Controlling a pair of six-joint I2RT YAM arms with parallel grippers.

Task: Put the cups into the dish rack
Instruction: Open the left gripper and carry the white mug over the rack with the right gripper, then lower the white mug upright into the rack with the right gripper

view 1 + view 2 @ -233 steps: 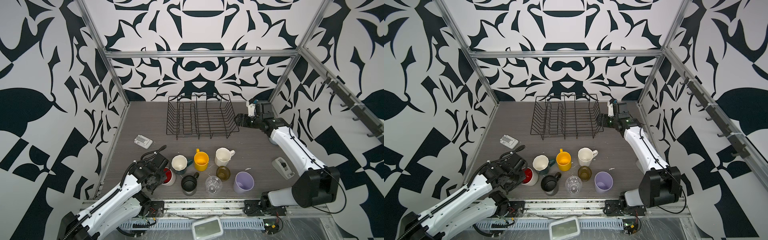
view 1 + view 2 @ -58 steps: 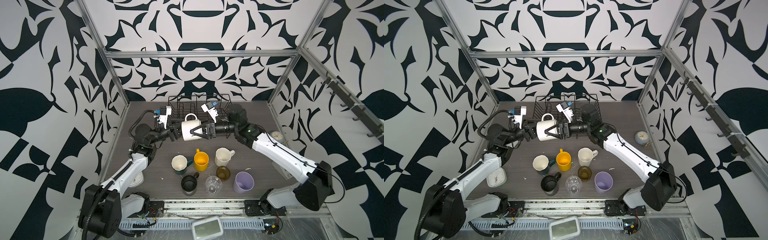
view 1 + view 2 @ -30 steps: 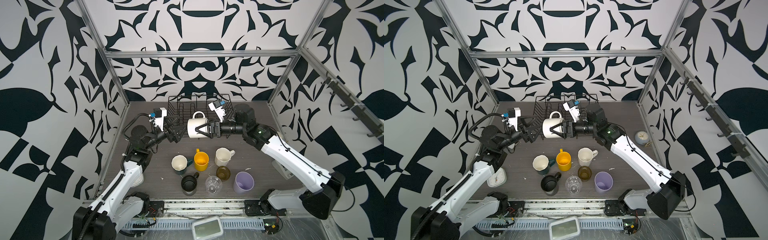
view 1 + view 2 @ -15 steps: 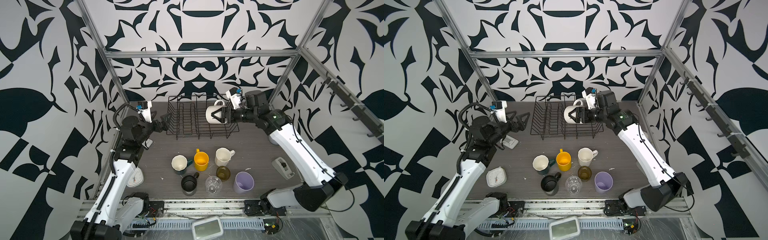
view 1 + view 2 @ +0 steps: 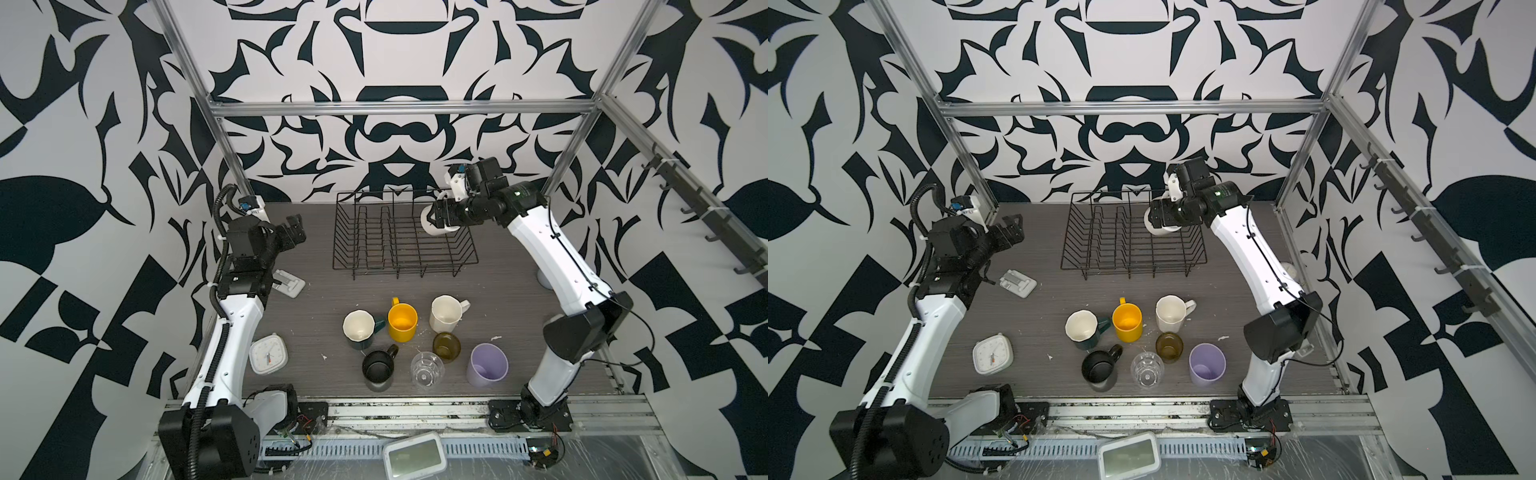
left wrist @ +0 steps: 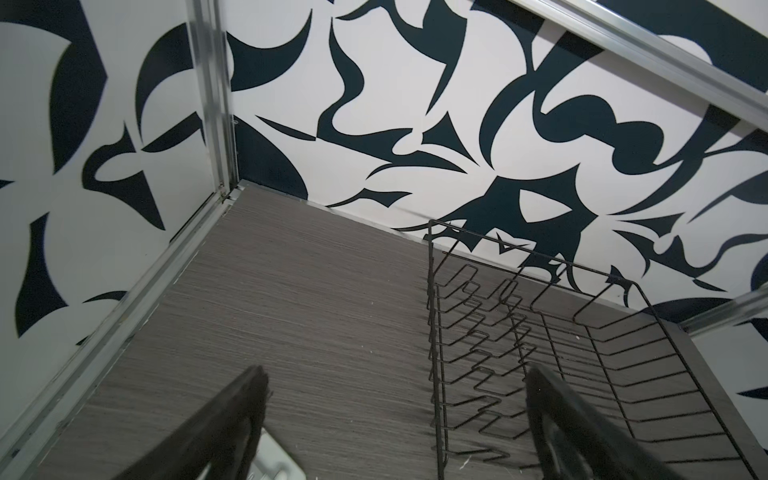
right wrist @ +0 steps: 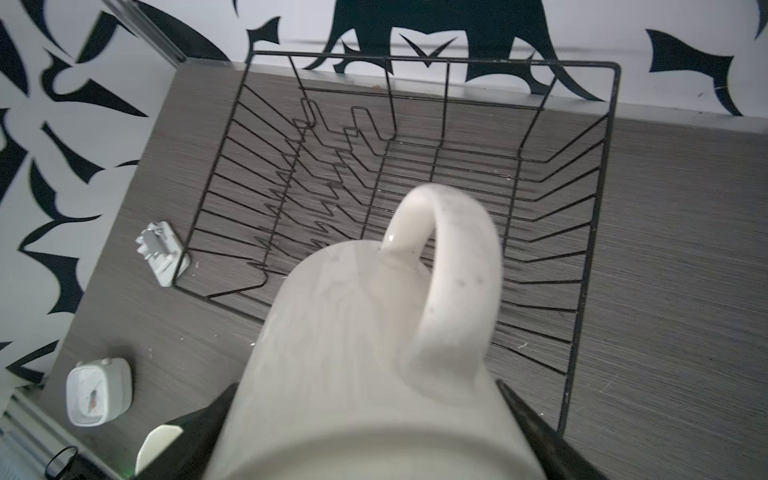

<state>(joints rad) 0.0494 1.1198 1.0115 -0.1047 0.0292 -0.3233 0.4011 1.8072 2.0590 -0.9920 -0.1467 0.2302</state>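
Note:
The black wire dish rack point(image 5: 374, 243) point(image 5: 1108, 241) stands at the back of the table. My right gripper point(image 5: 435, 217) point(image 5: 1155, 219) is shut on a white mug point(image 5: 428, 220) point(image 7: 365, 353), which hangs over the rack's far right part. The right wrist view shows the mug's handle above the rack point(image 7: 415, 166). My left gripper point(image 5: 294, 232) point(image 6: 397, 378) is open and empty, left of the rack point(image 6: 540, 332). Several cups stand near the front: teal mug point(image 5: 358, 330), yellow mug point(image 5: 402, 322), faceted white mug point(image 5: 446, 313), amber glass point(image 5: 446, 345), black mug point(image 5: 377, 368), clear glass point(image 5: 426, 369), lilac tumbler point(image 5: 487, 365).
A white square clock point(image 5: 269, 353) lies at the front left beside my left arm. A small white plastic piece point(image 5: 286, 283) lies left of the rack. A round pale clock point(image 5: 1287, 270) shows partly behind my right arm. Patterned walls close in three sides.
My right gripper has carried the white mug from the middle of the table back to above the rack's right end. My left gripper has drawn away to the back left, now open.

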